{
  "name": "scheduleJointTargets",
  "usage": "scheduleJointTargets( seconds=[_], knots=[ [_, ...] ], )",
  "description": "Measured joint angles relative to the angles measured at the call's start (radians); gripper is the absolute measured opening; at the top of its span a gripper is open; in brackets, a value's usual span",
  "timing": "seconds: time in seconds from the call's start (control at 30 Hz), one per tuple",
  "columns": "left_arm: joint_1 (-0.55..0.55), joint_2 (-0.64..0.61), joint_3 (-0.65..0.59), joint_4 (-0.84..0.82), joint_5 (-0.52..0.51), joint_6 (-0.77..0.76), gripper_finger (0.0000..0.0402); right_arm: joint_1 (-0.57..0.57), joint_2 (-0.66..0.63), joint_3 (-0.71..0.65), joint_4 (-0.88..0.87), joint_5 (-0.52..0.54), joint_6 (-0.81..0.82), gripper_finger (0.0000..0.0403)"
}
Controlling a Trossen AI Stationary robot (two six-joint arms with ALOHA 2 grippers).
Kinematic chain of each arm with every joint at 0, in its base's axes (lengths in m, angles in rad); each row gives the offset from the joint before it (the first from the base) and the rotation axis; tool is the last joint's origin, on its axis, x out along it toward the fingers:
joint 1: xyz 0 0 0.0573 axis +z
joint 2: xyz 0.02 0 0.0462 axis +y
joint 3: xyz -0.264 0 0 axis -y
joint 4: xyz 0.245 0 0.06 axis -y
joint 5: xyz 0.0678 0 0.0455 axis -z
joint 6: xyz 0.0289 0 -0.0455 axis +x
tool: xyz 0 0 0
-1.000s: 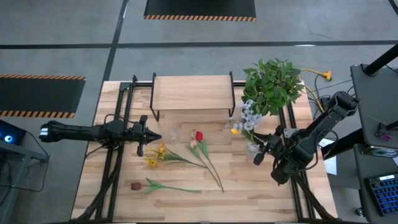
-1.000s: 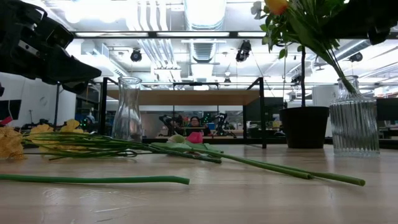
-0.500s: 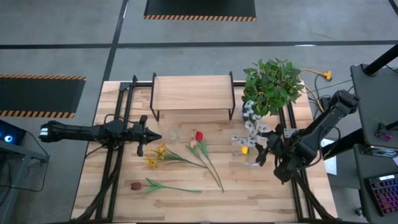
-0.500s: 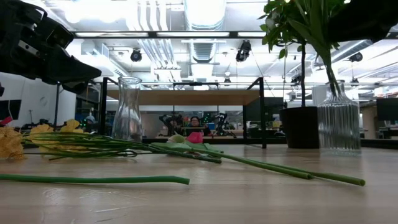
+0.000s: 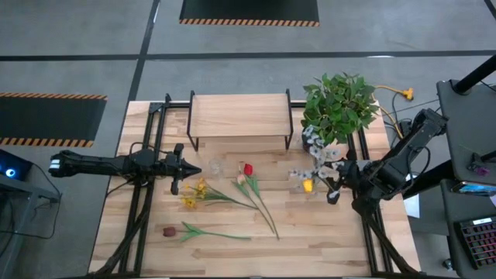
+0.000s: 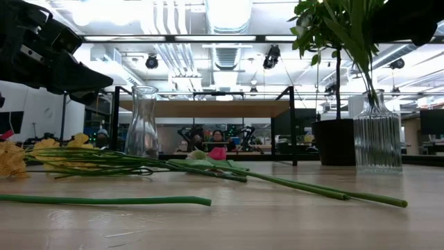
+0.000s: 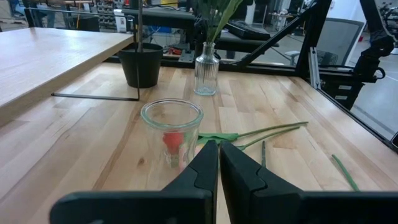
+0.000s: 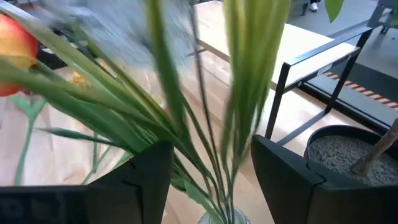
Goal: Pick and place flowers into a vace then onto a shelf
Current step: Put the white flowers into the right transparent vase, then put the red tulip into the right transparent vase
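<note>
Ribbed glass vase [image 6: 377, 140] already held a few flowers [image 5: 310, 172], right claw [image 8: 208, 180] open around them; left claw [image 7: 218, 163] shut. Several stems [image 5: 256, 200] stayed on the desk [image 5: 310, 232], shelf [image 5: 239, 115] bare.

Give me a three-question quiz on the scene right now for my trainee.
1. True or false: the shelf already carries a vase.
2. Which vase holds flowers: A) ribbed vase B) smooth vase?
3. Fill in: the right end effector has its fingers ___ around the bouquet stems.

Key: 1 false; 2 A; 3 open. The left end effector is shut, to the left of the smooth vase.
</note>
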Motion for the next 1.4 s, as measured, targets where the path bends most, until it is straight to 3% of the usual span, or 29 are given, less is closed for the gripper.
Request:
scheduleJointTargets(
  seconds=[0.27, 0.57, 0.77, 0.97, 1.13, 1.4],
  knots=[
    [0.000, 0.000, 0.000, 0.000, 0.000, 0.000, 0.0000, 0.000, -0.073, 0.000, 0.003, -0.092, -0.004, 0.0212],
    [0.000, 0.000, 0.000, 0.000, 0.000, 0.000, 0.0000, 0.000, -0.144, 0.000, 0.004, -0.356, -0.019, 0.0210],
    [0.000, 0.000, 0.000, 0.000, 0.000, 0.000, 0.0000, 0.002, -0.120, 0.000, 0.015, -0.471, -0.017, 0.0210],
    [0.000, 0.000, 0.000, 0.000, 0.000, 0.000, 0.0000, 0.076, -0.020, 0.001, 0.058, -0.487, 0.044, 0.0210],
    [0.000, 0.000, 0.000, 0.000, 0.000, 0.000, 0.0000, 0.163, 0.068, 0.001, 0.068, -0.481, 0.196, 0.0210],
    [0.000, 0.000, 0.000, 0.000, 0.000, 0.000, 0.0000, 0.237, 0.234, 0.002, 0.187, -0.396, 0.373, 0.0210]
  ],
)
